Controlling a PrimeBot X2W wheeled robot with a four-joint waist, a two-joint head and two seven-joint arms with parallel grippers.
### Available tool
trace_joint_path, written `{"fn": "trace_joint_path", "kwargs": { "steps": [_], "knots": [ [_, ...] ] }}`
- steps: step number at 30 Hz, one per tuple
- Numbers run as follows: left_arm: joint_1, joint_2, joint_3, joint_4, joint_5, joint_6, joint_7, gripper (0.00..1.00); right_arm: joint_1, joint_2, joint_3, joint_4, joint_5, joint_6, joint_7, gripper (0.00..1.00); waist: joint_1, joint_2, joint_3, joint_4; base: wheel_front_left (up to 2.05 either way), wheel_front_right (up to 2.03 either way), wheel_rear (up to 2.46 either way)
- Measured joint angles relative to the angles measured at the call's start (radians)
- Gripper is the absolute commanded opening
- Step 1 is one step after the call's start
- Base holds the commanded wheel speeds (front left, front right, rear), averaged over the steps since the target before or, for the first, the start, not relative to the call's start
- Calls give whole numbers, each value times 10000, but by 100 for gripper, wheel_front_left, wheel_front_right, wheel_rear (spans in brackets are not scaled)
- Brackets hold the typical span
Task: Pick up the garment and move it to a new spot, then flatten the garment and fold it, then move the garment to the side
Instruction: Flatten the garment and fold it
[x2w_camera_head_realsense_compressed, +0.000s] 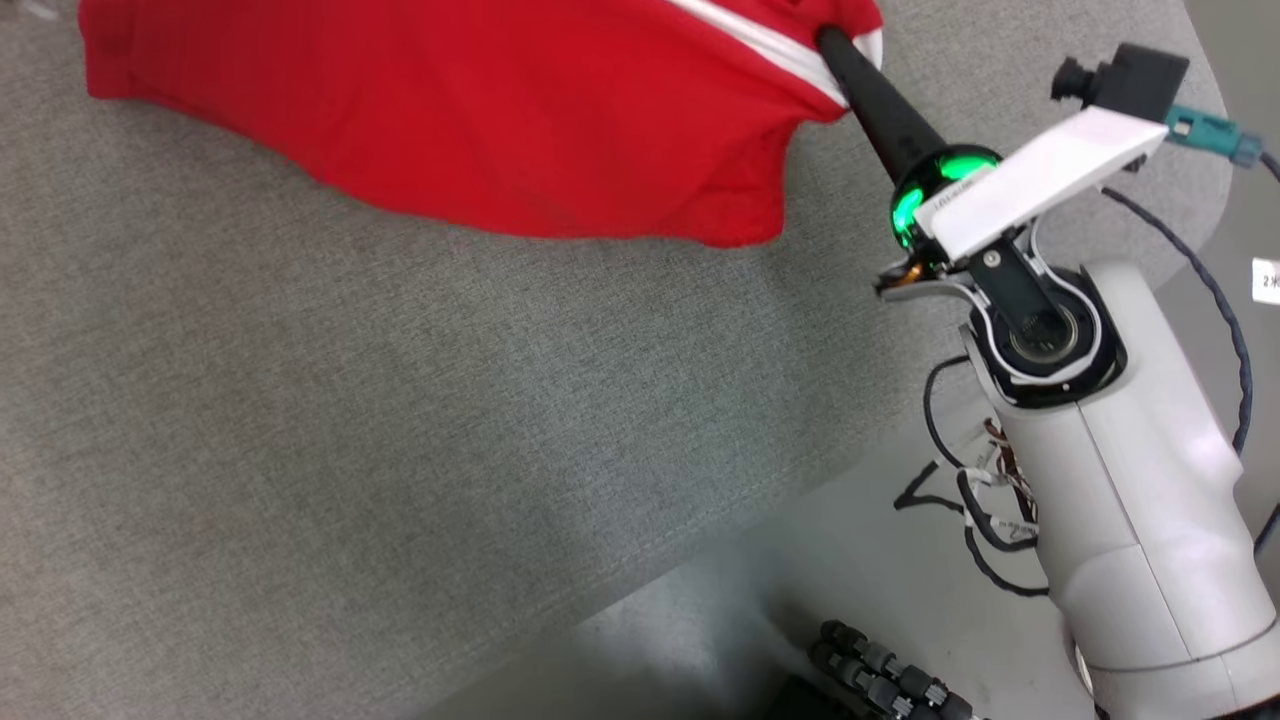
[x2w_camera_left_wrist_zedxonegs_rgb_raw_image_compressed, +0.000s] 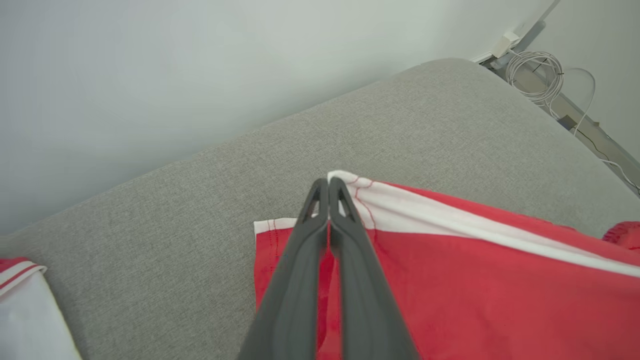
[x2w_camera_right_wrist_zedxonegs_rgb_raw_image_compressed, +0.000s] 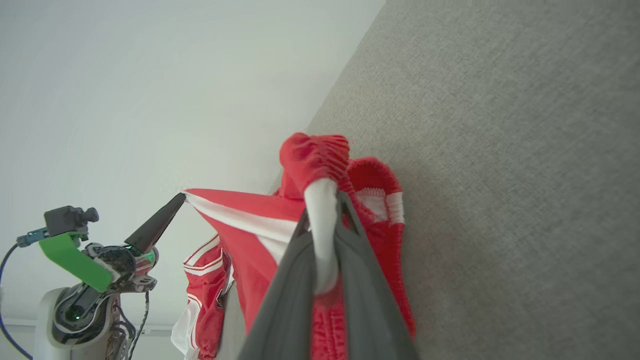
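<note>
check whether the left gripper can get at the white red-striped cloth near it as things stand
Probably not yet: the left gripper is shut on the white hem of the red garment and would have to let go first. The striped cloth lies close, with bare grey table between.

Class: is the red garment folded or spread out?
Spread: the red garment hangs stretched between the left gripper on its hem corner and the right gripper on its waistband.
</note>
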Motion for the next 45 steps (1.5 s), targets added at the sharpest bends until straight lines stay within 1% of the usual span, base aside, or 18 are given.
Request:
{"fn": "trace_joint_path", "kwargs": {
  "steps": [7,14,16,22,23,24,25,26,27,28,30,31,32,33,37,42,44,45],
  "knots": [
    [-684,2,-182,589,514,2,355,0,-827,-10,585,385,280,-6,-339,0,0,0,214,-144,0,0,0],
    [-897,-38,-288,1252,794,2,520,0,-1468,-10,1104,809,527,-23,-826,0,0,0,521,-290,0,0,0],
    [-996,-121,-288,1411,809,2,525,0,-1635,-12,1162,901,520,-104,-1028,0,0,0,627,-330,0,0,0],
    [-1313,-382,-297,1563,869,2,500,0,-2000,-27,1235,1221,512,-104,-1499,0,0,0,903,-408,0,0,0],
    [-1316,-418,-316,1645,869,2,499,0,-2064,-31,1273,1317,510,-105,-1565,17,0,0,952,-418,0,0,0],
    [-1316,-462,-337,1730,876,2,495,2,-2111,-31,1298,1388,504,-105,-1661,44,1,0,996,-426,0,0,0],
    [-1314,-487,-351,1799,882,4,441,5,-2157,-31,1344,1463,508,-104,-1774,75,1,0,1034,-432,0,0,0],
    [-1313,-516,-343,1879,882,4,382,6,-2208,-38,1400,1569,510,-104,-1870,100,1,0,1062,-443,0,0,0],
    [-1313,-543,-334,1973,882,6,353,11,-2258,-42,1442,1639,508,-102,-1990,100,0,0,1077,-455,0,0,0],
    [-1312,-568,-330,2048,882,8,320,22,-2300,-48,1446,1680,508,-100,-2134,100,1,0,1087,-464,0,0,0],
    [-1301,-642,-318,2138,865,8,320,39,-2380,-82,1452,1728,545,-88,-2328,100,1,0,1097,-463,0,0,0],
    [-1293,-696,-313,2182,859,8,320,51,-2436,-94,1469,1768,552,-81,-2406,100,1,0,1098,-458,0,0,0],
    [-1287,-775,-288,2274,846,8,286,84,-2501,-102,1486,1801,552,-8,-2489,100,0,0,1095,-450,0,0,0],
    [-1277,-857,-290,2362,836,8,199,100,-2547,-96,1492,1835,552,38,-2575,100,1,0,1085,-438,0,0,0],
    [-1025,-1216,-274,2487,696,10,-8,100,-2584,-104,1465,2061,504,272,-2917,100,0,0,982,-325,0,0,0],
    [-743,-1498,42,2428,489,6,-591,100,-2584,-123,1350,2251,0,604,-3488,100,1,0,715,-172,0,0,0],
    [-569,-1559,242,2336,328,-19,-945,100,-2565,-303,1358,2282,-270,729,-3699,100,1,0,569,-104,0,0,0],
    [-417,-1563,293,2276,180,-105,-1112,100,-2530,-460,1369,2309,-483,767,-3860,100,1,1,484,-69,0,0,0]
  ]
}}
